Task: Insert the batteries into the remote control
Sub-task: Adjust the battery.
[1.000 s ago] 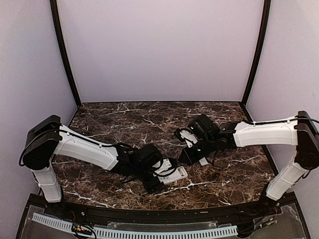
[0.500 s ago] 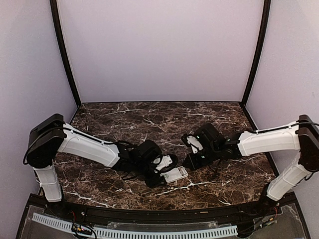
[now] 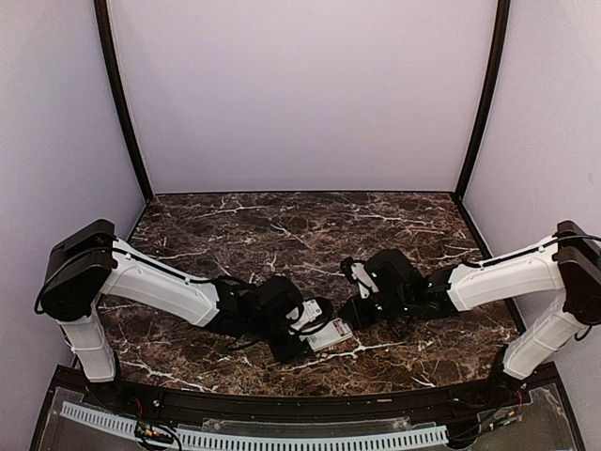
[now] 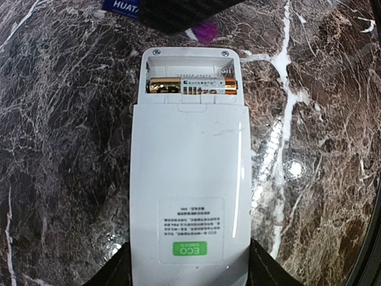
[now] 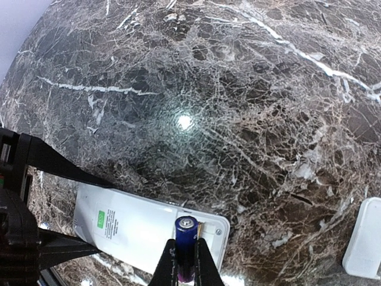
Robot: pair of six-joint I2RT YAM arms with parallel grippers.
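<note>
one battery (image 5: 186, 245), pinched by the right hand (image 5: 184, 271), hovers over the remote control (image 5: 134, 229) the left hand (image 4: 189, 274) grips.

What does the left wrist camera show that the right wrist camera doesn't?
Only the left wrist view: a gold battery seated in the open compartment of the remote control. Only the right wrist view: a separate white piece on the table. Both: the right gripper pinching a purple battery, and the remote control lying back up, its end between the fingers of the left gripper.
</note>
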